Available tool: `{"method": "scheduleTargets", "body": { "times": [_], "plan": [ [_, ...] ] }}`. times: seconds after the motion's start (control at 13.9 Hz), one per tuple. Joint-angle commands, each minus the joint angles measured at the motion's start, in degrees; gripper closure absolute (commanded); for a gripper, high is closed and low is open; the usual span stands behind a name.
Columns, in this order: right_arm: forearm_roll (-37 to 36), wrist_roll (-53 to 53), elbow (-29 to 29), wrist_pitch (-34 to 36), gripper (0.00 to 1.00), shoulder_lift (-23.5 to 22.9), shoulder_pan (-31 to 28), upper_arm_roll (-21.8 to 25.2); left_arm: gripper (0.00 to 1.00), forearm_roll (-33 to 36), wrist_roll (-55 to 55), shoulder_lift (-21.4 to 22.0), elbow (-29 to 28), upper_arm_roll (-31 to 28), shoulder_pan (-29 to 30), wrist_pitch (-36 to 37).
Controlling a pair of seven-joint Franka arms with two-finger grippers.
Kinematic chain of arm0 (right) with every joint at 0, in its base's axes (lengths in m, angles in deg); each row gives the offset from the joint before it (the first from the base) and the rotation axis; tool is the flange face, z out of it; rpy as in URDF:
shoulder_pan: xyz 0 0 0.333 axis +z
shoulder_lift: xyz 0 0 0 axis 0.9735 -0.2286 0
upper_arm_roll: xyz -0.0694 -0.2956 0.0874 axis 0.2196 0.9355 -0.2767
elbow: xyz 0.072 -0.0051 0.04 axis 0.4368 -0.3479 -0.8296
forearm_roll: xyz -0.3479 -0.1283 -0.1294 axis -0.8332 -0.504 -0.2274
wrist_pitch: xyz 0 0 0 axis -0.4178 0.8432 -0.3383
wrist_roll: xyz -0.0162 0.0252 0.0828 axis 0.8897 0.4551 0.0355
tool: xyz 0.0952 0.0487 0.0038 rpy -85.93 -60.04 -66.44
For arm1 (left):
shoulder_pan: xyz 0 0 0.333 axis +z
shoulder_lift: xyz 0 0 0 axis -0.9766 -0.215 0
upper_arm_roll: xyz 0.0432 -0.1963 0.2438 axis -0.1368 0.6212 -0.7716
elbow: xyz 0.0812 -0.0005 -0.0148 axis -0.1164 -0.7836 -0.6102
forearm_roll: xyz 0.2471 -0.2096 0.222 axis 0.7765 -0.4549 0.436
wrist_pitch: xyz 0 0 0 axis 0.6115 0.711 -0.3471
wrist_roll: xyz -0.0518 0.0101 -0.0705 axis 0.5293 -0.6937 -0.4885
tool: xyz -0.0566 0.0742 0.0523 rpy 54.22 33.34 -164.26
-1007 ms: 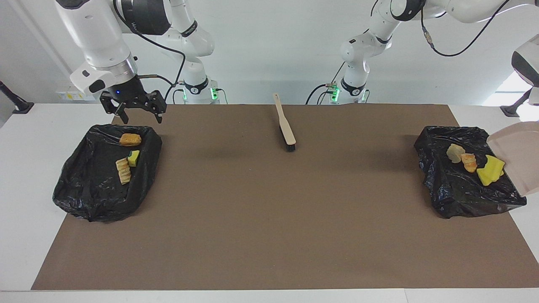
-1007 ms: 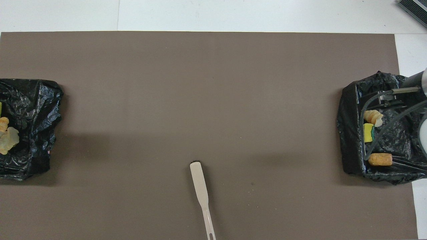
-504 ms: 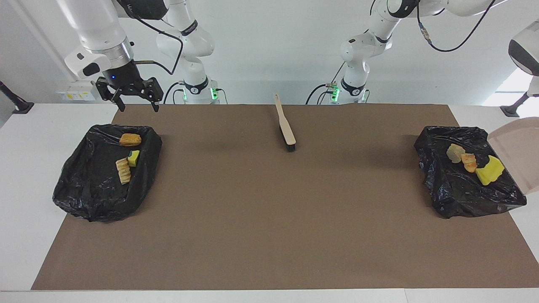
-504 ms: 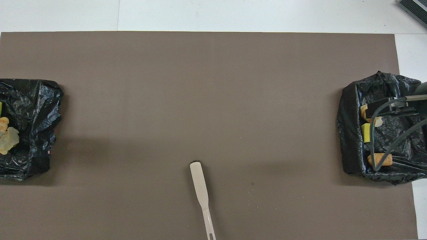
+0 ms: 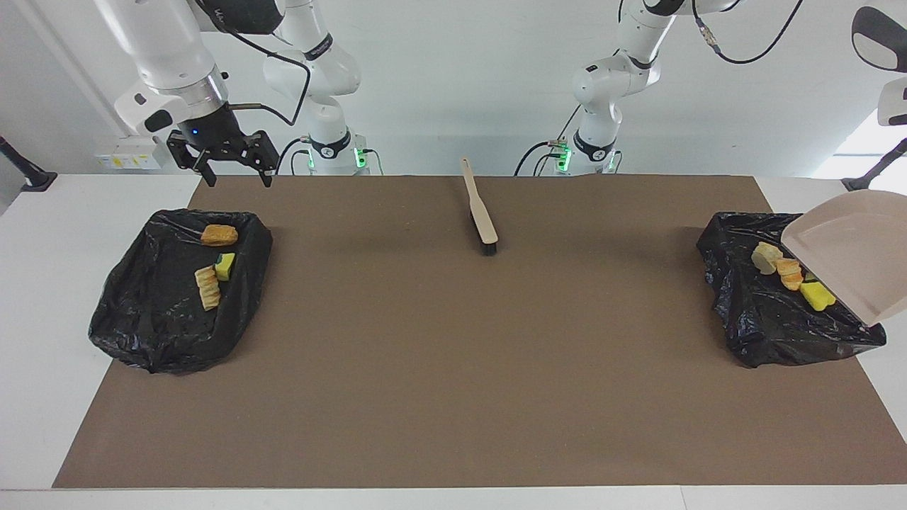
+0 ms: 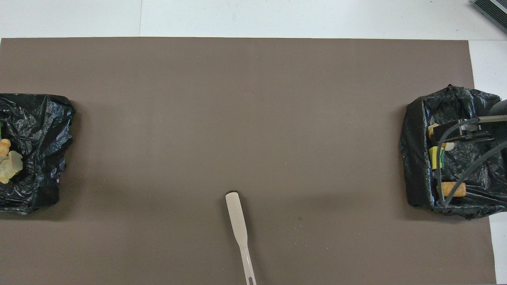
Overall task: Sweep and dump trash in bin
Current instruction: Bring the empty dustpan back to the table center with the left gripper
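Worktop [image 5: 439, 397] carries no loose trash; brown mat bare apart from the brush [image 5: 480, 209].

Bin at the right arm's end [image 5: 177, 297]: three scraps inside, a bread piece [image 5: 207, 287], a yellow sponge chunk [image 5: 226, 266] and another bread piece [image 5: 218, 234]. Bin at the left arm's end [image 5: 765, 319]: yellow sponge [image 5: 817, 295], orange piece [image 5: 789, 273] and pale lump [image 5: 765, 257] inside, partly under the dustpan [image 5: 847, 255], which is tilted above it.

Brush lies mid-worktop close to the robots, unheld.

Right gripper [image 5: 230, 170] is raised over the worktop edge by its bin, fingers open, empty. Left gripper is out of frame, closed, presumably on the dustpan handle.

Judgement: sweeping and dumping look done. Left: set the dustpan down.
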Motion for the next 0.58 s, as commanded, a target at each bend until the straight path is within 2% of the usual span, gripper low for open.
{"method": "scheduleTargets", "body": {
  "times": [0.0, 0.29, 0.5],
  "plan": [
    [1.3, 1.2, -1.0, 0.3, 0.0, 1.1, -1.2, -0.8, 1.0, -6.5, 12.8, 2.9, -2.7, 1.1, -0.4, 3.9],
    [1.3, 1.1, -1.0, 0.3, 0.0, 1.1, -1.2, -0.8, 1.0, -17.7, 32.6, 8.3, -12.2, 4.4, -0.8, 4.4],
    [1.3, 1.1, -1.0, 0.3, 0.0, 1.1, -1.2, -0.8, 1.0, -21.5, 47.1, 9.5, -17.1, 5.0, -7.1, 4.5]
  ]
}}
